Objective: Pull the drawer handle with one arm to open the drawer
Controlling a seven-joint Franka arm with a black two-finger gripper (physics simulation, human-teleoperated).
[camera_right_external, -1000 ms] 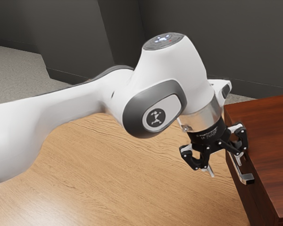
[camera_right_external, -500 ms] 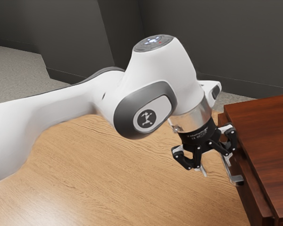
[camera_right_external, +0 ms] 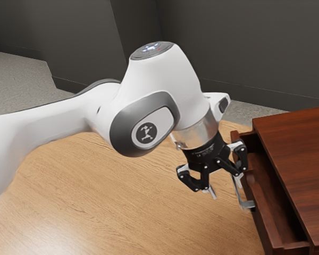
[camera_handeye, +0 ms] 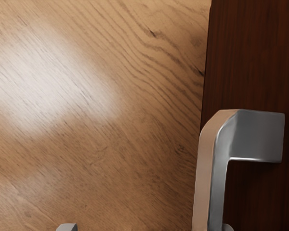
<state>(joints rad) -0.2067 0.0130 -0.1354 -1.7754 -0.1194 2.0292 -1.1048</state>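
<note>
A dark wooden cabinet [camera_right_external: 303, 154] stands at the exterior view's right. Its top drawer [camera_right_external: 266, 212] is slid partly out toward the arm, showing its inside. A silver bar handle [camera_right_external: 242, 192] is fixed to the drawer front. My black gripper [camera_right_external: 226, 191] stands open and points down, with the handle between its wide-spread fingers, close against the finger on the cabinet side. In the wrist view the handle [camera_handeye: 216, 168] rises from the dark drawer front [camera_handeye: 255, 62], just under my hand.
The light wooden tabletop [camera_right_external: 111, 207] stretches to the exterior view's left of the cabinet, under my white arm [camera_right_external: 149, 122]. Dark walls and a grey floor lie behind.
My hand has moved toward the exterior view's left over both steps. The handle went with it and the drawer has slid out of the cabinet.
</note>
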